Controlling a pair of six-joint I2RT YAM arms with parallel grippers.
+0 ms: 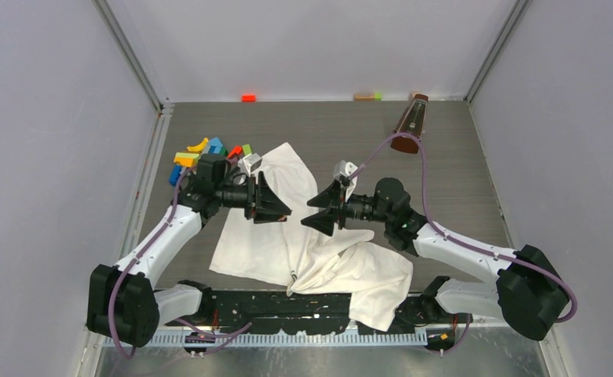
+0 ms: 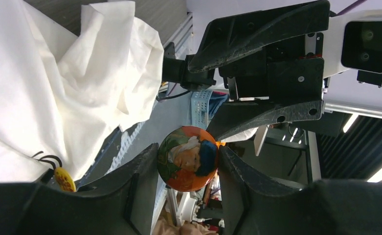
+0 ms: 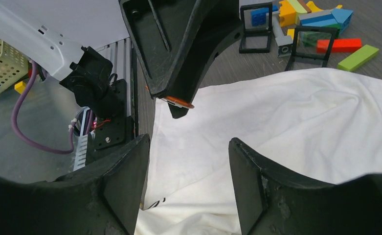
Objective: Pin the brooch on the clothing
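Since pinning likely needs one side to hold and the other to work the clasp: gripping brooch (image 2: 189, 159) by its rim in left jaws, part closed, picture face toward own wrist camera, raised clear of table (image 1: 444, 157). Pointing right jaws straight at it, spread wide, empty; brooch ahead of their tips, not yet between them. Cannot see pin side. Below both, apparently untouched: clothing (image 1: 260, 247), white, crumpled on table.

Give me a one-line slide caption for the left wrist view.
Left gripper clamps the round portrait brooch, facing the open right gripper, white T-shirt alongside.
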